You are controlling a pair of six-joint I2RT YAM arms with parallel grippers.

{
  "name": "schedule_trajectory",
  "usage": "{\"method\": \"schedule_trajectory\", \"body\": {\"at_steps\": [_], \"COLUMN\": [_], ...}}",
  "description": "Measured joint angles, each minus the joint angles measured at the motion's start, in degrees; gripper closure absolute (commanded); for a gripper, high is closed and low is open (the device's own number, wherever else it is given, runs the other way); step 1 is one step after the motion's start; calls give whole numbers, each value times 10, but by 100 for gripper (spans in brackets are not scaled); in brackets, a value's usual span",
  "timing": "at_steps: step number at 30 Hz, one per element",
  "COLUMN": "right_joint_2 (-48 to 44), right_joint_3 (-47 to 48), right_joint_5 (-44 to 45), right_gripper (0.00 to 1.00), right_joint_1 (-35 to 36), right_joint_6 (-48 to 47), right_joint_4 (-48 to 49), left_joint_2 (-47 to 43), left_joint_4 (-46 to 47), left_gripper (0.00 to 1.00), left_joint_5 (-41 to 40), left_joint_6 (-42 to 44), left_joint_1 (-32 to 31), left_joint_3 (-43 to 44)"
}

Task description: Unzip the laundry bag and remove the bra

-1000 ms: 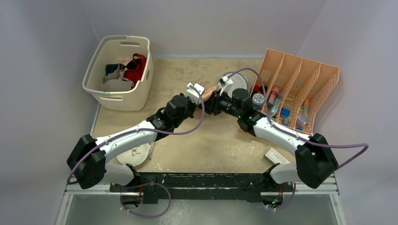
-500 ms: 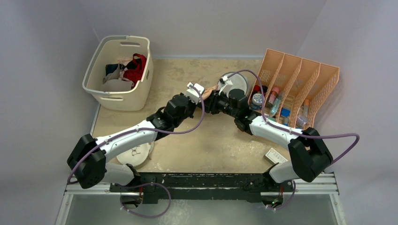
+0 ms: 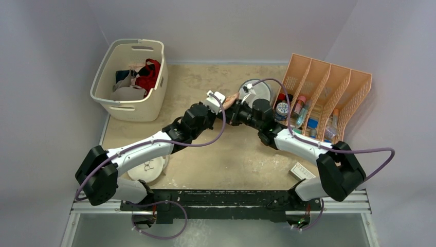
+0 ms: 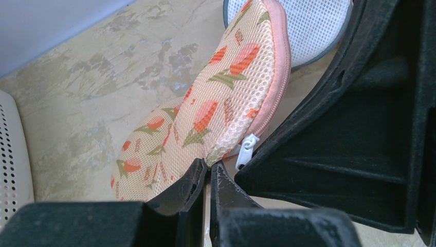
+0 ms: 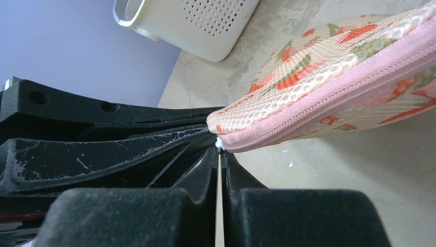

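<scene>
Laundry bag (image 4: 216, 103), zipped, with left gripper (image 4: 208, 172) clamped on its fabric edge and right gripper (image 5: 220, 154) pinching the white zip pull (image 4: 247, 147); best drawn steadily along the pink seam (image 5: 334, 98).

Around the laundry bag (image 3: 232, 98), bare table (image 3: 205, 77) is left open at 12 o'clock, between the basket (image 3: 126, 110) at 10 and the rack (image 3: 308, 69) at 3. A mesh bag (image 3: 261, 90) is lodged just beside it at 2. The approaches from 8 and 4 are taken up by the two arms, with the left gripper (image 4: 208, 172) and right gripper (image 5: 220, 152) pinched onto its near edge, close together. Open table is seen between the forearms at 6.
</scene>
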Motion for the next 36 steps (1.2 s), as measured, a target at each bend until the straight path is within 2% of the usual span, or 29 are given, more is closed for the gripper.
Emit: {"method": "schedule_trajectory", "body": {"at_steps": [5,13,19,20,23,26,28,32,36], "right_joint_2": [-19,-29,-40,-42,-45,-51,-64,-116,-148], "right_joint_3": [-30,-122,-137,-138,-129,-86,-61,-39,-42], "right_joint_5": [-28,-122,-151,-156,-168,-158,-143,-112,-69], "right_gripper": [100,100,100,97,90,65,56,52,50], "right_joint_1": [-24,-105,-146,-154,-169,-174,-174,-172,-151], "right_joint_6": [39,151,176,172,127,42,-16,-143,-237], "right_joint_4": [32,196,226,224,187,82,25,-55,-61], "left_joint_2": [3,7,8,8,8,8,8,8,8], "left_joint_4": [1,0,1,2,0,-2,-2,-4,-4], "left_gripper": [100,100,100,100,100,100,100,100,100], "left_joint_5": [0,-6,-15,-15,-16,-16,-16,-17,-17], "left_joint_6": [0,0,3,5,7,7,7,7,7], "left_joint_1": [-1,0,-1,-2,-3,-1,0,0,0], "left_joint_3": [3,4,4,4,4,4,4,4,4]}}
